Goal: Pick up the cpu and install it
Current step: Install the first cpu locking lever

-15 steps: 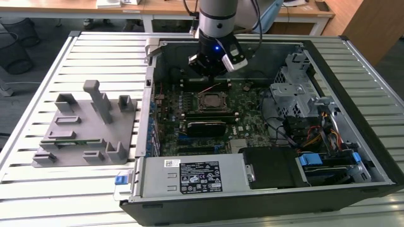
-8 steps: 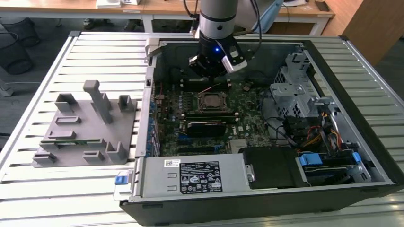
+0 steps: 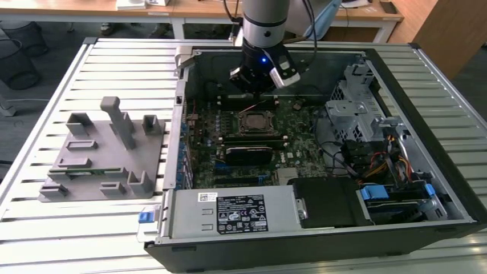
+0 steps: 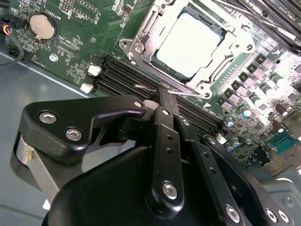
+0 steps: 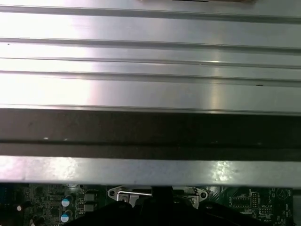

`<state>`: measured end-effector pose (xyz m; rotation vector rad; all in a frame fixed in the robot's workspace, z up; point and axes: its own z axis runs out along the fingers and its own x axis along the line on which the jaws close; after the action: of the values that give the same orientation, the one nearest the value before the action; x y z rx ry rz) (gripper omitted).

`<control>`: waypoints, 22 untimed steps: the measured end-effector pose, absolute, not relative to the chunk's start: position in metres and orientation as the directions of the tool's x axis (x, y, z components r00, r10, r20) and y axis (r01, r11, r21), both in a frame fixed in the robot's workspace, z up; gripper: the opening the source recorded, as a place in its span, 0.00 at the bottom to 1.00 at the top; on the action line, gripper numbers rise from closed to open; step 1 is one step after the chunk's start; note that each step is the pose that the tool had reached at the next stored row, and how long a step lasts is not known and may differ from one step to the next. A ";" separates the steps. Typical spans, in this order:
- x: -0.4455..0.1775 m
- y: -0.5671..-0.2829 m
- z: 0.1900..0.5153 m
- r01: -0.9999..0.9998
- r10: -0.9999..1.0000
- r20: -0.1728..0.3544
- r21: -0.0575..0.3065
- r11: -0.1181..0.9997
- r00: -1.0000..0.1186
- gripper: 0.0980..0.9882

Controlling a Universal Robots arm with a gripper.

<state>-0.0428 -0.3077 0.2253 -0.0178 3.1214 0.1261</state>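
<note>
Your pincer (image 3: 259,85) hangs inside the open computer case (image 3: 426,68), upper centre of the exterior view, just above the motherboard (image 3: 304,131). In the second wrist view the pincer (image 4: 164,96) has its fingertips drawn together and carries nothing between them. The cpu (image 4: 190,44) sits in the socket frame (image 4: 141,35) at upper centre of that view, its silvery top flat and level with the frame; in the exterior view it lies at frame centre (image 3: 254,121), just below the pincer. Judgement: the chip appears seated but the frame looks unlatched. Check that all four corners sit flush before any downward load; do not press on the lid off-centre. Keep the tips clear of the memory slots (image 4: 127,82) beside the socket. The grey fixture (image 3: 102,154) stands on the tabletop (image 3: 91,240) at left, well apart.
</note>
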 end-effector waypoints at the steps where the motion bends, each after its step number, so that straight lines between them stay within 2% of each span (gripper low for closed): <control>1: -0.042 -0.308 0.225 -0.012 -0.011 -0.018 0.081 0.997 -1.000 0.01; 22: -0.031 -0.306 0.211 -0.012 -0.011 -0.013 0.079 0.997 -1.000 0.01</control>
<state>-0.0310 -0.3060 0.2113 -0.0178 3.1260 0.1244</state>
